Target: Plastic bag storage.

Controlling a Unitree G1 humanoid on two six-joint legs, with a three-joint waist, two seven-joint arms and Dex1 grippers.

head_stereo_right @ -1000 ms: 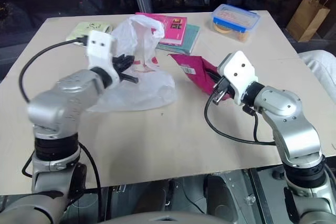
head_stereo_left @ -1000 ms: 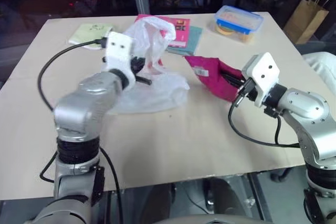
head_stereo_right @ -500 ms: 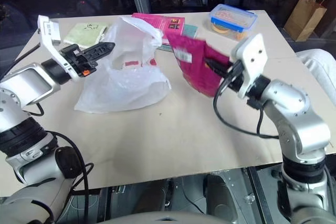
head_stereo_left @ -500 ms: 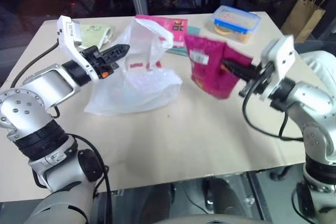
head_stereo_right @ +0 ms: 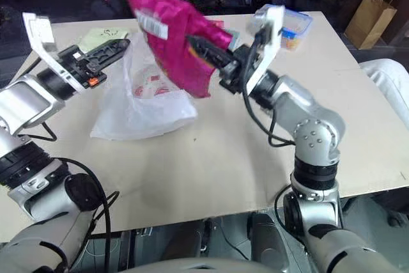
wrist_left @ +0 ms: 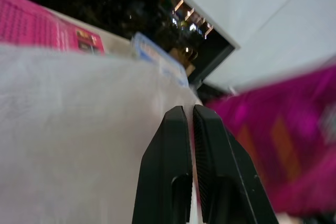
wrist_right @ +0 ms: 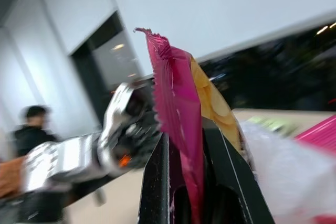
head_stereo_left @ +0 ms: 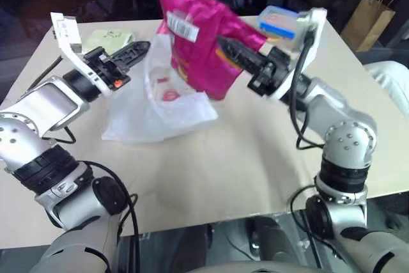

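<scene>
The plastic bag [head_stereo_left: 160, 103], thin translucent white with red prints, slumps on the table with one side of its mouth pulled up. My left gripper [head_stereo_left: 139, 49] is shut on that raised rim, and the film is pinched between its fingers [wrist_left: 176, 129]. A shiny magenta chips packet [head_stereo_left: 192, 36] hangs tilted in the air just above the bag's mouth. My right gripper [head_stereo_left: 225, 45] is shut on the packet's edge, reaching in from the right. In the right wrist view the packet [wrist_right: 176, 87] stands between the black fingers [wrist_right: 157, 182], with the left gripper's arm [wrist_right: 123, 129] behind it.
A blue-lidded food container [head_stereo_right: 297, 20] sits at the table's back right. A green notepad [head_stereo_left: 112, 38] lies at the back left. A brown paper bag [head_stereo_left: 370, 20] stands on the floor beyond the right edge. A person [wrist_right: 26, 124] stands in the background.
The right gripper has swung the chips packet up and to the left, from beside the bag to over its mouth. The left gripper has risen a little with the bag's rim.
</scene>
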